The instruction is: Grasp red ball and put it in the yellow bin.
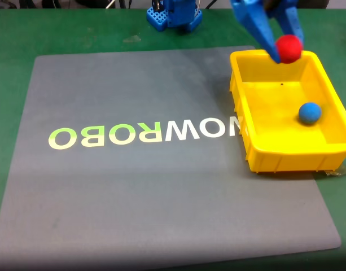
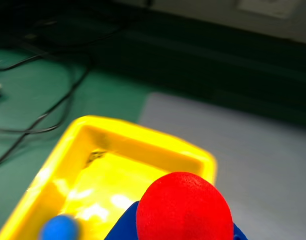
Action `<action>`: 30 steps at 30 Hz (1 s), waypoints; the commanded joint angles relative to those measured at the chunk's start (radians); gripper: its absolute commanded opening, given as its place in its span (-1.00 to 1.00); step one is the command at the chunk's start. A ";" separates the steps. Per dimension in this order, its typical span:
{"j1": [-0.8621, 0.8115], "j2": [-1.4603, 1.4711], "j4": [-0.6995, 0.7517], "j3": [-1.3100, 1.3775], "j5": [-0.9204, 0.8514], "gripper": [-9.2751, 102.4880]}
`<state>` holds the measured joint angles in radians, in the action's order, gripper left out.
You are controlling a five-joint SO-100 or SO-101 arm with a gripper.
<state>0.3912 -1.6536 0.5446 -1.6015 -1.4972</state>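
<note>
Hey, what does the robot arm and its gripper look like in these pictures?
In the fixed view the gripper is bright blue plastic with two long, tapering, pointed fingers. The arm's base at the top edge is the same blue, blocky, with a perforated part on its left. No markings or cables on the arm can be made out. In the wrist view a blue finger shows at the bottom edge.

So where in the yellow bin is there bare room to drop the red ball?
The yellow bin floor is bare left of the blue ball and along the far wall. The claw holds the red ball over the far rim. Crowded only at the blue ball.
</note>
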 commanded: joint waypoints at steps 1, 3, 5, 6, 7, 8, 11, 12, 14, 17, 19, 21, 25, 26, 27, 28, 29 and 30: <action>0.058 -0.011 0.028 0.067 0.005 -0.83; 0.067 -0.005 0.040 0.061 0.005 -0.83; 0.069 0.003 0.041 0.055 0.003 -0.83; 0.069 0.008 0.043 0.055 0.003 -0.83; 0.067 0.012 0.043 0.055 0.002 -0.83; 0.064 0.014 0.043 0.055 0.002 -0.83; 0.055 0.020 0.043 0.055 0.000 -0.79; 0.051 0.021 0.048 0.055 0.000 -0.66; 0.046 0.021 0.052 0.055 0.002 -0.36; 0.038 0.017 0.052 0.055 0.008 -0.13; 0.034 0.014 0.052 0.054 0.009 -0.13; 0.029 0.005 0.054 0.051 0.009 -0.13; 0.018 -0.041 0.058 0.018 0.003 -0.14; 0.017 -0.067 0.061 0.000 -0.002 -0.14; 0.015 -0.103 0.063 -0.029 -0.009 -0.14; 0.014 -0.147 0.066 -0.066 -0.020 -0.14; 0.014 -0.202 0.067 -0.115 -0.032 -0.14; 0.011 -0.259 0.067 -0.169 -0.041 -0.14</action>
<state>0.4203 -1.7426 0.6105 -1.7027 -1.5140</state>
